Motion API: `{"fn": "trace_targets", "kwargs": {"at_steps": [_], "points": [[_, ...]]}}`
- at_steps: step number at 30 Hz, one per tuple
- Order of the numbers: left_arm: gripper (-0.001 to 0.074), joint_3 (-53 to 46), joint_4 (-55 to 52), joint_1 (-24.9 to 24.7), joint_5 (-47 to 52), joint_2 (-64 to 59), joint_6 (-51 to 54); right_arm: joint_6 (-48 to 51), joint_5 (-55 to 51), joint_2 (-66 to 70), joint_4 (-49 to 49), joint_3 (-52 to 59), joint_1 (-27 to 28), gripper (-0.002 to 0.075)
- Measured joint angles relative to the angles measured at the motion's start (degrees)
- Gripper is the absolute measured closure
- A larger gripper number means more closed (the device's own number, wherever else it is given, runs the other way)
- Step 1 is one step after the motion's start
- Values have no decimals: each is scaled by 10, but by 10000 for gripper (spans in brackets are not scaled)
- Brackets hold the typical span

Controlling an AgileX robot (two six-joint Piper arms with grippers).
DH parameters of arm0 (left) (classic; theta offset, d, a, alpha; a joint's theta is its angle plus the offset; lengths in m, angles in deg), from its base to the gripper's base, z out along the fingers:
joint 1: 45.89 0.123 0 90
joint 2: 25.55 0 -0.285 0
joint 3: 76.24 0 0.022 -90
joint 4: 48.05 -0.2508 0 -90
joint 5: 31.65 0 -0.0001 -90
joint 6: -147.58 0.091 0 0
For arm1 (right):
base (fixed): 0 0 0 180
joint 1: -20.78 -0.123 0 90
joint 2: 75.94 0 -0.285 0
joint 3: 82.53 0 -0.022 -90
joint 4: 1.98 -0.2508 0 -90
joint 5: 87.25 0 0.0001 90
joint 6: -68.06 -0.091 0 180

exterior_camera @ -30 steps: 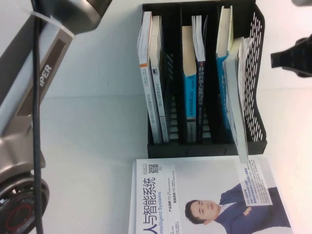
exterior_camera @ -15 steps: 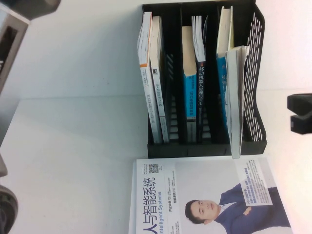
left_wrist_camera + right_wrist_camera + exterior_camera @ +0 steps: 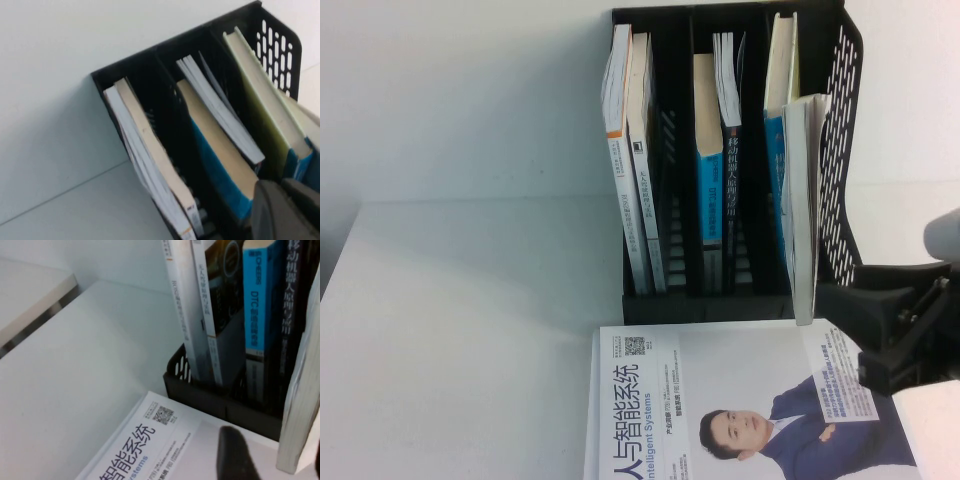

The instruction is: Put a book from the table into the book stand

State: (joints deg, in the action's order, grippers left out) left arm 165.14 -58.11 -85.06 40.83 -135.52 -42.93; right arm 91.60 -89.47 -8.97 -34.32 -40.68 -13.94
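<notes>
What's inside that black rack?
The book stand holds upright books in all three slots; the white book stands in the rightmost. Slot floors are mostly hidden beneath them.

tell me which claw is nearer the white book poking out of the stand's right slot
Right. The right claw hangs just beside the white book, at the book stand's front right corner. The left claw is out of the high view.

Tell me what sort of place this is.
Likely a lab or office test bench: a plain white table against a bare wall, a black book stand filled with technical books, and a robot's right gripper beside it.
</notes>
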Motion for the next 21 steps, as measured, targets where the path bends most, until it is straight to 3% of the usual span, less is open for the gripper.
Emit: {"fn": "trace_targets", "kwargs": {"at_steps": [6,16,18,21], "points": [[736,-145,-6,0,-28,86,-1,0,26,70,-21,0,0,349],[737,-527,-39,0,-250,270,-70,43,132,120,-59,0,-34,342],[737,-587,-47,0,-268,291,-89,77,157,122,-95,-2,-50,342],[737,-640,-61,1,-284,314,-109,195,178,130,-229,-19,-73,342]]}}
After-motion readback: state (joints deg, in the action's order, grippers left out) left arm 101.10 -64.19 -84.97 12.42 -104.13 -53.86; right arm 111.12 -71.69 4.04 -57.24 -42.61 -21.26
